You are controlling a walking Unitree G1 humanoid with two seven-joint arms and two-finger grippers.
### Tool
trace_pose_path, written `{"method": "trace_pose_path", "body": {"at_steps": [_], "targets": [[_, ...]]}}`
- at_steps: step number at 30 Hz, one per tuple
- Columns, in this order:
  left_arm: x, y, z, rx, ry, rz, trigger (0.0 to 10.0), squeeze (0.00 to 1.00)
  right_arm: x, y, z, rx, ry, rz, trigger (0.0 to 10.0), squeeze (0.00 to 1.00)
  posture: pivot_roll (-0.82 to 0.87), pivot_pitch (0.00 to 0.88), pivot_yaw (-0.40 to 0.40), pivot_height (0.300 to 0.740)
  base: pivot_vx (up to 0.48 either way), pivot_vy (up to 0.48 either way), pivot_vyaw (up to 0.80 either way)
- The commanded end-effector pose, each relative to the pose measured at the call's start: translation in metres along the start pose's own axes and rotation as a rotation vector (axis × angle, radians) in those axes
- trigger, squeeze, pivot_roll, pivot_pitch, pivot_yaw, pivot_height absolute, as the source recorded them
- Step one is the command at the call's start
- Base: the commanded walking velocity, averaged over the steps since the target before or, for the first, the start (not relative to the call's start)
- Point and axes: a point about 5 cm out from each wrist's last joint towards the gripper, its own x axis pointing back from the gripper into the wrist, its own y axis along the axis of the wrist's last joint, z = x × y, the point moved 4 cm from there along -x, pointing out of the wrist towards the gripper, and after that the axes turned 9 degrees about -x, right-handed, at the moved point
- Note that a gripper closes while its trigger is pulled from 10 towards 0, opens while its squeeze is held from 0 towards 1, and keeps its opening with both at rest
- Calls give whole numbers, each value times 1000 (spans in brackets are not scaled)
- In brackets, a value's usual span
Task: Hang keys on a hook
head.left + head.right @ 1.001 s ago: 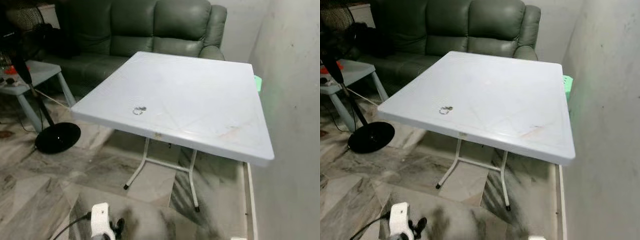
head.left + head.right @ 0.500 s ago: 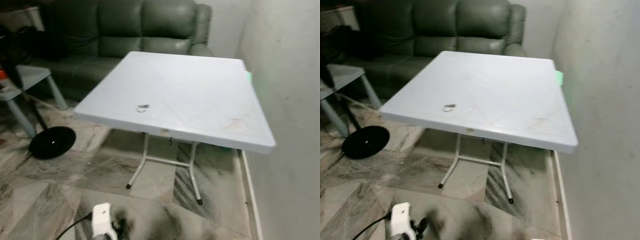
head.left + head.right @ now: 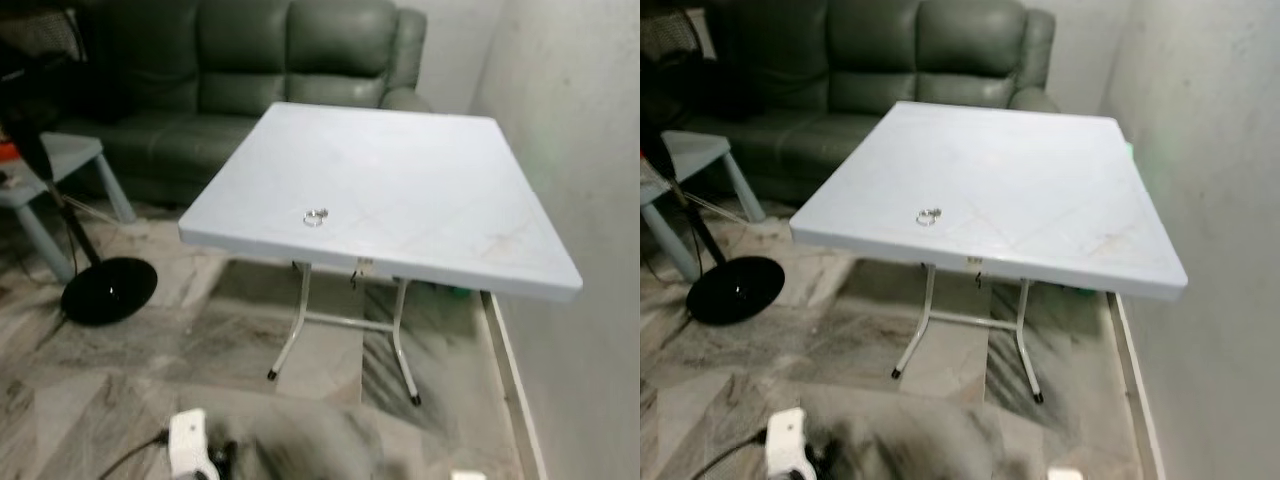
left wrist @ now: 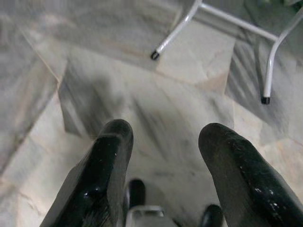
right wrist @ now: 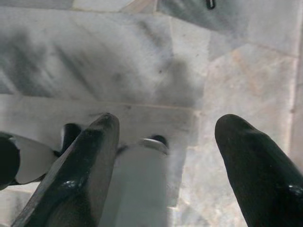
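The keys are seen lying flat near the front edge of the white folding table, at about 12 o'clock and well above both low-hung grippers. The left gripper and right gripper are held spread and empty over the marble floor. The left arm is judged slightly nearer; a green sofa is set behind, at 11 o'clock.
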Motion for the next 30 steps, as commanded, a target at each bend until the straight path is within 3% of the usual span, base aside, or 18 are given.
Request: {"method": "trace_pose_path", "body": {"at_steps": [1,18,30], "targets": [[1,-6,-5,6,-10,20,10000,0,1,-4,-5,-4,-16,11,10000,0,34,0,13,740,0,431,0],[0,-6,-6,10,-10,18,10000,0,2,-4,-4,0,-12,12,10000,0,37,0,10,740,0,417,0],[-2,4,-9,-9,-25,-17,10000,0,1,1,-3,14,-2,-4,10000,0,37,0,8,740,0,0,0]]}}
